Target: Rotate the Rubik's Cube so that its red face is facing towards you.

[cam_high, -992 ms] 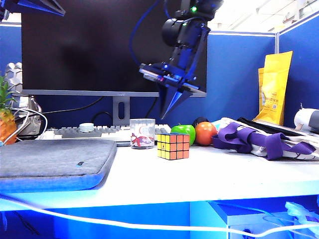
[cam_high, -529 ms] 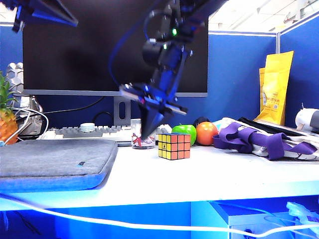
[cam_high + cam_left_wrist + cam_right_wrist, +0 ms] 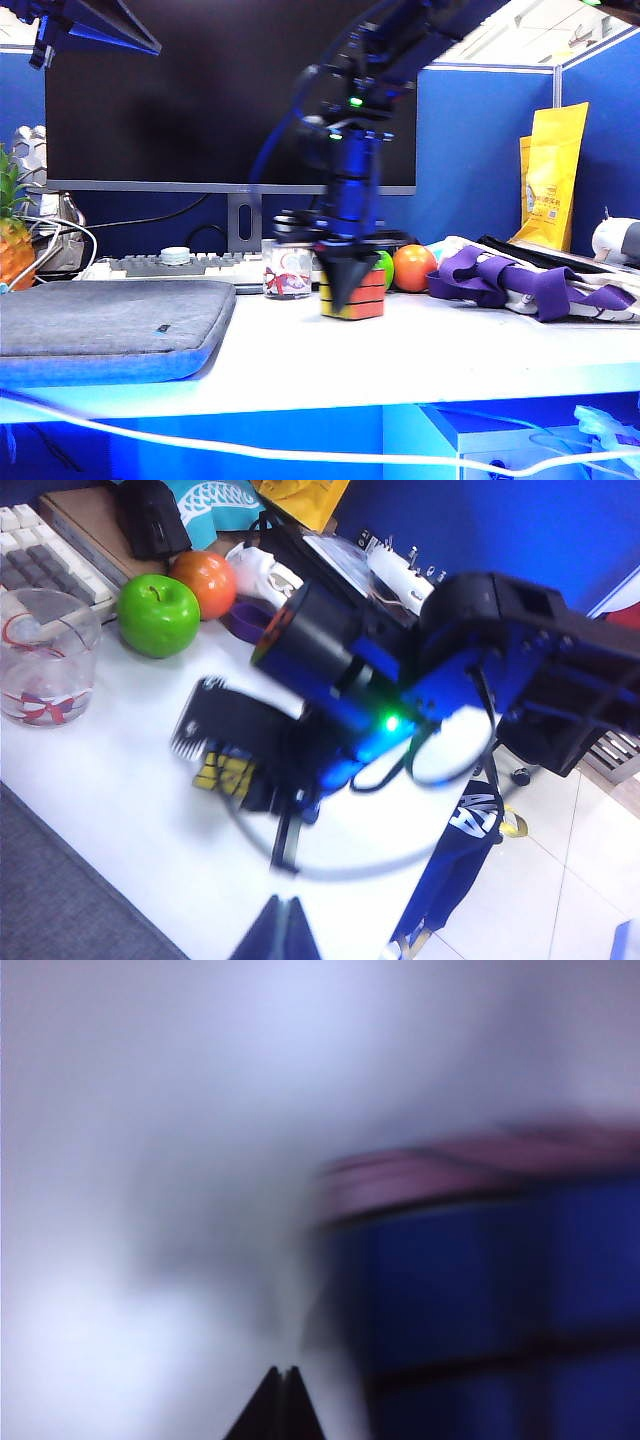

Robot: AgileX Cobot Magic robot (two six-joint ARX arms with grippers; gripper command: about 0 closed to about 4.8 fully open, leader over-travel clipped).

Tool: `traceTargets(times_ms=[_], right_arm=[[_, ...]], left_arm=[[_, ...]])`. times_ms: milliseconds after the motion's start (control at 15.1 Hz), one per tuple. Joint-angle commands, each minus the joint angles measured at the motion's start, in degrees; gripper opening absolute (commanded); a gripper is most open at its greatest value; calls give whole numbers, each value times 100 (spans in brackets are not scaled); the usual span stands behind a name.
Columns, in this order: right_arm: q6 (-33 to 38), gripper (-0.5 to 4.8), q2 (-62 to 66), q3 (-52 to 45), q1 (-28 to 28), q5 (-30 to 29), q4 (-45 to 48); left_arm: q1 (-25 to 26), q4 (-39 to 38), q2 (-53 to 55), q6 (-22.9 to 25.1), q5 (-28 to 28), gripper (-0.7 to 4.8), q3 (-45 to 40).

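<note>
The Rubik's Cube (image 3: 371, 292) rests on the white desk, its orange-salmon side toward the exterior camera and a strip of yellow low down. My right gripper (image 3: 340, 300) points straight down, shut and empty, its tip at the cube's front-left side and covering part of it. In the right wrist view the shut tip (image 3: 283, 1372) sits beside the blurred cube (image 3: 500, 1300), which shows a blue side under a pinkish band (image 3: 480, 1165) that may be the red face. My left gripper (image 3: 152, 46) hangs high at the far left, shut (image 3: 283, 910) and empty. From there the cube's yellow side (image 3: 225, 775) peeks from under the right arm.
A glass cup (image 3: 286, 268) stands just left of the cube, a green apple (image 3: 384, 262) and an orange (image 3: 413, 267) behind it. A grey padded sleeve (image 3: 110, 325) lies front left, purple straps (image 3: 510, 280) on the right, a keyboard (image 3: 190, 266) and monitor (image 3: 180, 90) behind.
My right arm has come down from above the cube, so its shut tip now stands at the cube's front-left side. The cube has hardly shifted.
</note>
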Motion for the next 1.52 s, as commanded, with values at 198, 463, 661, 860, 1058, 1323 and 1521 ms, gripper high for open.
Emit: traceTargets(times_ms=[198,463,661,860,1058,1323,1521], right_arm=[[-48,-8,-70,48,-546,623,-208],[-4,-8,-164,52,-662,-155,-538],[-17,-8,-588,52,-411,-367,-546],[42,-8,-629,74,-391,-374,-448],[39,-8,-627,74,-391,-428,-417],[35,-8,-560,70,-402,-428,-162],[2,-8,-400,72,-411,-404,-74]], left_arm=[[0,35,-15,9,22,-3,24],[0,76,-15,24,-4,-3,24],[-2,83,-15,20,-2,-3,24],[-2,74,-15,0,0,-3,24],[-2,63,-15,-4,0,-3,24],[-2,81,-15,0,-7,-3,24],[0,85,-15,2,-131,-3,24]])
